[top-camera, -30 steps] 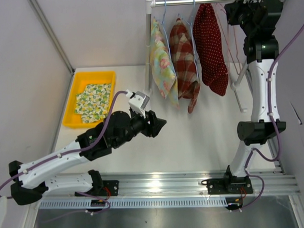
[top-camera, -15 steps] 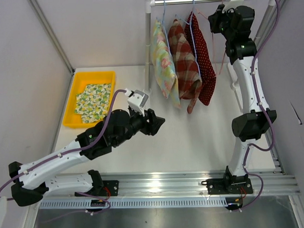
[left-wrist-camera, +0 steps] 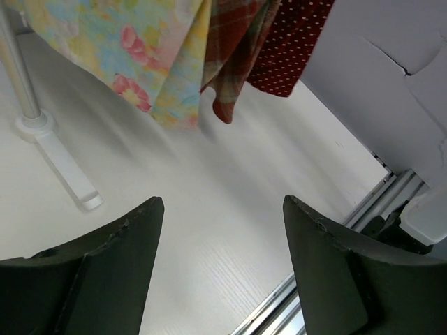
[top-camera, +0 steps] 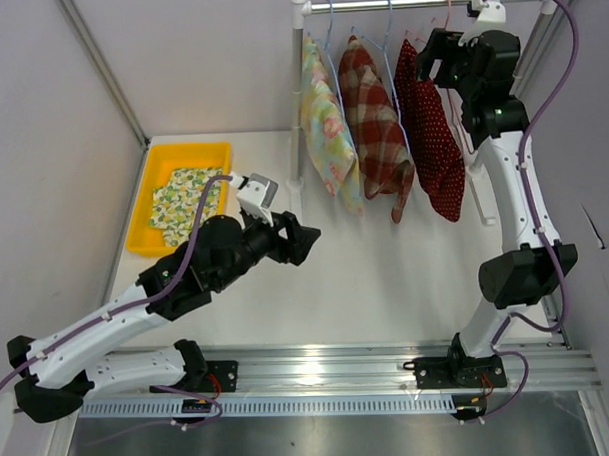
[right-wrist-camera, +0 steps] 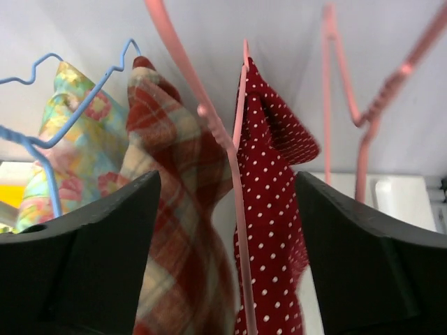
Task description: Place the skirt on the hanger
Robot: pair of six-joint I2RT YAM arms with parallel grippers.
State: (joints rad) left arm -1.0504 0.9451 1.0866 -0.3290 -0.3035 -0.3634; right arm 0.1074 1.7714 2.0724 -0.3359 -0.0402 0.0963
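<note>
Your right gripper (top-camera: 431, 61) sits with its jaws wide apart right beside the red dotted skirt (top-camera: 433, 133), which hangs on its pink hanger (right-wrist-camera: 240, 98) on the rail (top-camera: 397, 2), while your left gripper (top-camera: 303, 238) hovers spread open over the table (top-camera: 386, 275).

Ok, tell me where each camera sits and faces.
Top external: above and behind, looking down at table, rack, left arm, right arm.
Left wrist: low, facing along the table toward skirt hems; own open jaws show.
Right wrist: by the rail, facing hangers and the dotted red skirt; own open jaws show.
Both wrists share that skirt.
</note>
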